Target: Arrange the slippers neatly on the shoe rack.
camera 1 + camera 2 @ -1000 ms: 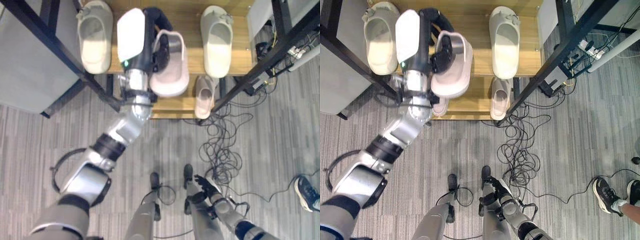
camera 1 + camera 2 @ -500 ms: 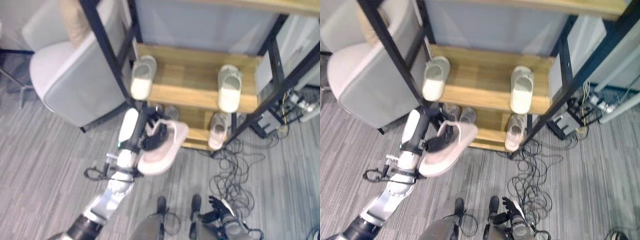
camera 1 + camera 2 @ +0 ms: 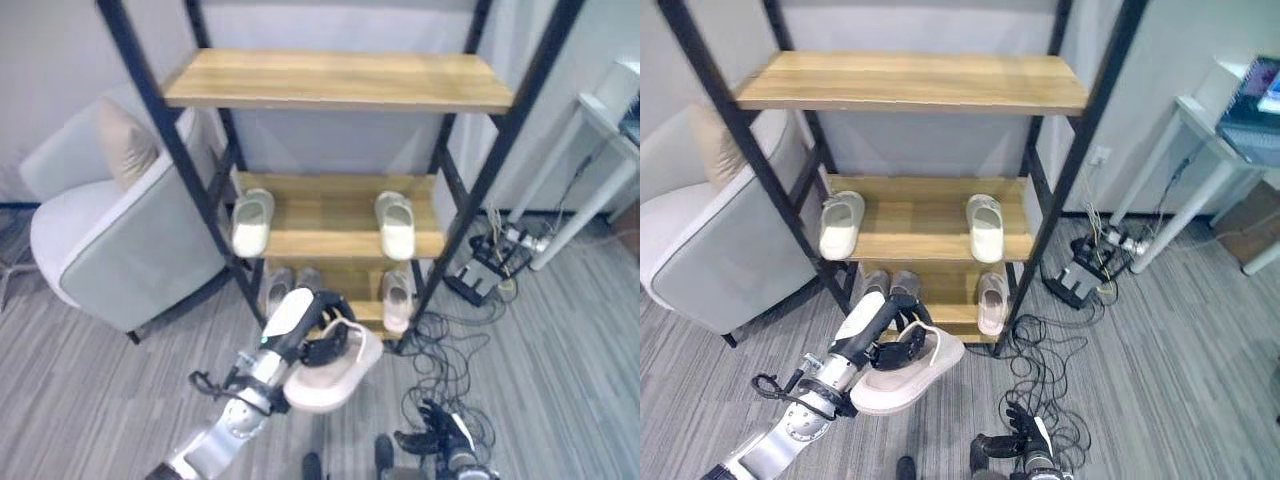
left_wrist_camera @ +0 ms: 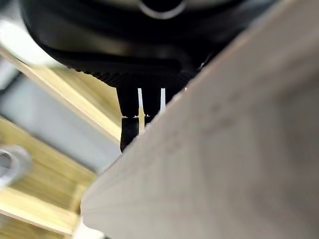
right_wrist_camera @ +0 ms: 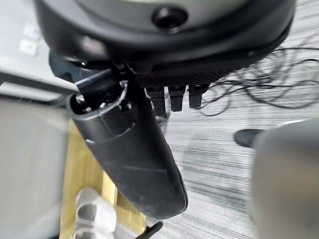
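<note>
**Carrying a pink slipper away from the rack**

The left hand (image 3: 322,345) is gripping a pink slipper (image 3: 335,375), its fingers curling over the slipper's strap, and it is holding it off the floor in front of the shoe rack (image 3: 340,80). Beyond the hand, two pale slippers (image 3: 251,222) and (image 3: 398,225) are sitting well apart on the middle shelf, and more slippers (image 3: 397,298) are lying on the low shelf just past the fingers. The right hand (image 3: 432,441) is hanging low with relaxed fingers, holding nothing. Judging by this, the placing step is under way; the next move is bringing the slipper farther back from the rack
</note>
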Controlling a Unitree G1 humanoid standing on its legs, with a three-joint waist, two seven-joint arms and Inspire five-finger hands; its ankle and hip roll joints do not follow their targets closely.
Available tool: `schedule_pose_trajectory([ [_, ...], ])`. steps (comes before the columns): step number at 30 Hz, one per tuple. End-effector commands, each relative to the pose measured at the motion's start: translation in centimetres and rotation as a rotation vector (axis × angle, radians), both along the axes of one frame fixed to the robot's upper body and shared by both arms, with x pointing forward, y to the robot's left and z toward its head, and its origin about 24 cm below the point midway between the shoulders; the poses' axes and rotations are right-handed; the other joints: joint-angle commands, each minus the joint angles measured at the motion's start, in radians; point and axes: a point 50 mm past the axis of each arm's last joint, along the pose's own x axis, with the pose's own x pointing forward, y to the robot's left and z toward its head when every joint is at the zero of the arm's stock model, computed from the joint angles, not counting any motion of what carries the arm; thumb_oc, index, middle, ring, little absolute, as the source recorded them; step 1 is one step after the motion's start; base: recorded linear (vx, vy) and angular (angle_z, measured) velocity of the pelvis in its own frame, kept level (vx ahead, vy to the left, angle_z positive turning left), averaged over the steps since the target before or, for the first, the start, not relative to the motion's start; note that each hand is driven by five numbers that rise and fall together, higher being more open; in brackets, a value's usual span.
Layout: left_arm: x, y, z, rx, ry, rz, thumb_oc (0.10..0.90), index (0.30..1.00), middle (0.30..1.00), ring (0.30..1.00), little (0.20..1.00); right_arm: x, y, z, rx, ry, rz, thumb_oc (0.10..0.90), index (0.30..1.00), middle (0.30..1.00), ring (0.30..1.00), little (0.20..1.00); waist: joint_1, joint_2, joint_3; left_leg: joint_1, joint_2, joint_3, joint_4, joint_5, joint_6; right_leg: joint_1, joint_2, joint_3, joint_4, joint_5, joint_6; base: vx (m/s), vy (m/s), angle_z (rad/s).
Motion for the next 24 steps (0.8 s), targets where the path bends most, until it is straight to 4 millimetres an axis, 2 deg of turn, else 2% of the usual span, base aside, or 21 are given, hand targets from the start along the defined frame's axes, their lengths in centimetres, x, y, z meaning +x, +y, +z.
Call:
schedule_pose_trajectory([
  [1,1.8,-2.2,5.9,-0.101,-0.307,-0.088,0.400,0.300,0.300,0.300,0.300,4.4,-1.5,4.0,-0.045,-0.256,0.025,0.800,0.900,0.900,0.900,0.900,-0.007,0.040,0.086,0.022,0.067,-0.014,0.126,-0.181,0.006,0.026,0.026,-0.071,0.144,-0.116,-0.012,0.06,-0.269,-1.12],
  [2,2.0,-2.6,5.8,-0.099,-0.308,-0.098,0.400,0.300,0.300,0.300,0.300,4.2,-1.7,4.0,-0.044,-0.257,0.024,0.800,0.900,0.900,0.900,0.900,-0.014,0.036,0.095,0.001,0.073,-0.011,0.164,-0.185,0.000,0.032,0.042,-0.045,0.126,-0.123,-0.025,-0.02,-0.301,-0.88],
  [3,2.4,-3.3,6.1,-0.110,-0.319,-0.111,0.400,0.300,0.300,0.300,0.300,4.4,-2.3,4.5,-0.054,-0.280,0.018,0.800,0.900,0.900,0.900,0.900,-0.022,0.029,0.118,-0.057,0.097,0.001,0.272,-0.176,-0.018,0.032,0.055,-0.017,0.111,-0.122,-0.045,-0.08,-0.180,-0.39],
  [4,2.5,-3.4,6.1,-0.111,-0.322,-0.112,0.400,0.300,0.300,0.300,0.300,4.5,-2.4,4.5,-0.055,-0.282,0.018,0.800,0.900,0.900,0.900,0.900,-0.021,0.030,0.116,-0.068,0.099,0.001,0.281,-0.175,-0.019,0.027,0.056,-0.017,0.108,-0.116,-0.047,-0.05,-0.357,-0.19],
  [5,2.9,-4.6,6.4,-0.137,-0.326,-0.130,0.400,0.300,0.300,0.300,0.300,4.6,-2.7,5.4,-0.058,-0.326,0.021,0.800,0.900,0.900,0.900,0.900,-0.040,0.017,0.153,-0.132,0.174,0.056,0.443,-0.104,-0.056,0.035,0.068,-0.025,0.096,-0.131,-0.083,-0.01,-0.263,0.02],
  [6,2.9,-4.7,6.4,-0.138,-0.329,-0.131,0.400,0.300,0.300,0.300,0.300,4.6,-2.8,5.4,-0.059,-0.328,0.019,0.800,0.900,0.900,0.900,0.900,-0.040,0.021,0.156,-0.139,0.180,0.053,0.456,-0.107,-0.060,0.036,0.073,-0.026,0.096,-0.131,-0.087,0.00,-0.362,0.09],
  [7,3.4,-6.0,7.0,-0.155,-0.358,-0.152,0.400,0.300,0.300,0.300,0.300,5.2,-3.3,5.9,-0.078,-0.347,0.018,0.800,0.900,0.900,0.900,0.900,-0.042,0.026,0.193,-0.182,0.169,0.023,0.492,-0.100,-0.067,0.043,0.090,-0.031,0.093,-0.151,-0.104,0.01,-0.107,0.11],
  [8,3.4,-6.1,7.2,-0.159,-0.362,-0.146,0.400,0.300,0.300,0.300,0.300,5.7,-3.3,6.4,-0.090,-0.369,0.024,0.800,0.900,0.900,0.900,0.900,-0.036,0.037,0.203,-0.193,0.132,-0.011,0.455,-0.119,-0.062,0.038,0.101,-0.025,0.098,-0.162,-0.100,0.01,-0.095,0.04],
  [9,3.5,-6.1,7.2,-0.159,-0.363,-0.146,0.400,0.300,0.300,0.300,0.300,5.8,-3.3,6.4,-0.090,-0.370,0.024,0.800,0.900,0.900,0.900,0.900,-0.038,0.035,0.201,-0.195,0.128,-0.011,0.447,-0.111,-0.060,0.034,0.097,-0.026,0.096,-0.158,-0.100,0.04,-0.036,-0.09],
  [10,3.7,-6.4,7.5,-0.147,-0.394,-0.141,0.400,0.300,0.300,0.300,0.300,6.2,-3.9,6.8,-0.100,-0.389,0.007,0.800,0.900,0.900,0.900,0.900,-0.044,0.039,0.217,-0.228,0.105,-0.008,0.389,-0.124,-0.047,0.023,0.097,-0.017,0.102,-0.154,-0.093,0.02,-0.041,-0.10],
  [11,3.8,-6.4,7.5,-0.147,-0.395,-0.142,0.400,0.300,0.300,0.300,0.300,6.2,-3.9,6.8,-0.100,-0.390,0.006,0.800,0.900,0.900,0.900,0.900,-0.044,0.038,0.214,-0.228,0.102,-0.006,0.383,-0.120,-0.046,0.019,0.094,-0.016,0.102,-0.153,-0.092,0.12,-0.040,-0.04],
  [12,3.8,-7.0,7.9,-0.134,-0.412,-0.162,0.400,0.300,0.300,0.300,0.300,6.3,-4.2,6.9,-0.098,-0.394,-0.001,0.800,0.900,0.900,0.900,0.900,-0.030,0.052,0.217,-0.279,0.061,-0.026,0.303,-0.081,-0.039,0.019,0.109,-0.008,0.094,-0.157,-0.089,0.15,-0.006,0.06],
  [13,3.9,-7.0,7.9,-0.131,-0.411,-0.160,0.400,0.300,0.300,0.300,0.300,6.4,-4.3,7.1,-0.109,-0.402,0.003,0.800,0.900,0.900,0.900,0.900,-0.021,0.054,0.214,-0.285,0.051,-0.043,0.267,-0.059,-0.040,0.010,0.116,-0.001,0.105,-0.163,-0.090,0.23,-0.032,0.08],
  [16,4.0,-6.8,7.7,-0.120,-0.414,-0.150,0.400,0.300,0.300,0.300,0.300,6.0,-4.0,6.9,-0.111,-0.400,0.021,0.800,0.900,0.900,0.900,0.900,-0.022,0.046,0.213,-0.275,0.055,-0.037,0.271,-0.064,-0.034,0.013,0.119,0.012,0.122,-0.181,-0.096,0.22,-0.016,-0.31],
  [17,4.1,-6.8,6.8,-0.100,-0.389,-0.140,0.400,0.300,0.300,0.300,0.300,5.8,-3.5,6.6,-0.098,-0.389,0.023,0.800,0.900,0.900,0.900,0.900,-0.028,0.053,0.212,-0.246,0.049,-0.021,0.206,-0.059,-0.025,0.010,0.122,0.008,0.131,-0.194,-0.091,0.25,0.059,-0.14],
  [18,4.1,-6.9,6.6,-0.097,-0.379,-0.137,0.400,0.300,0.300,0.300,0.300,5.8,-3.3,6.5,-0.093,-0.388,0.023,0.800,0.900,0.900,0.900,0.900,-0.025,0.064,0.213,-0.250,0.044,-0.013,0.142,-0.018,-0.024,0.011,0.129,0.004,0.131,-0.198,-0.089,0.35,0.080,0.00],
  [19,4.2,-6.9,6.2,-0.088,-0.358,-0.131,0.400,0.300,0.300,0.300,0.300,5.6,-3.4,6.3,-0.100,-0.379,0.018,0.800,0.900,0.900,0.900,0.900,-0.016,0.062,0.210,-0.263,0.032,-0.028,0.117,0.011,-0.024,0.017,0.128,0.004,0.131,-0.198,-0.085,0.18,0.054,0.07],
  [20,4.2,-6.9,6.2,-0.087,-0.357,-0.132,0.400,0.300,0.300,0.300,0.300,5.6,-3.4,6.3,-0.101,-0.379,0.017,0.800,0.900,0.900,0.900,0.900,-0.018,0.062,0.206,-0.265,0.029,-0.030,0.113,0.014,-0.023,0.014,0.126,0.002,0.131,-0.198,-0.085,0.32,0.107,0.17],
  [22,4.0,-6.5,6.3,-0.085,-0.359,-0.133,0.400,0.300,0.300,0.300,0.300,5.5,-2.3,5.8,-0.064,-0.359,0.043,0.800,0.900,0.900,0.900,0.900,-0.014,0.053,0.202,-0.225,-0.001,-0.059,0.108,-0.033,0.015,0.005,0.104,0.011,0.256,-0.193,-0.041,0.35,0.158,0.14],
  [23,4.1,-6.5,6.3,-0.085,-0.360,-0.133,0.400,0.300,0.300,0.300,0.300,5.5,-2.3,5.9,-0.063,-0.360,0.043,0.800,0.900,0.900,0.900,0.900,-0.013,0.053,0.202,-0.228,0.000,-0.057,0.108,-0.030,0.015,0.002,0.105,0.013,0.255,-0.190,-0.042,0.30,0.208,0.05],
  [24,4.0,-6.1,6.7,-0.074,-0.379,-0.136,0.400,0.300,0.300,0.300,0.300,5.7,-1.8,6.0,-0.035,-0.366,0.074,0.800,0.900,0.900,0.900,0.900,-0.017,0.056,0.225,-0.183,-0.022,-0.054,0.126,-0.079,0.055,-0.059,0.054,0.005,0.433,-0.086,-0.003,0.24,0.210,-0.03],
])
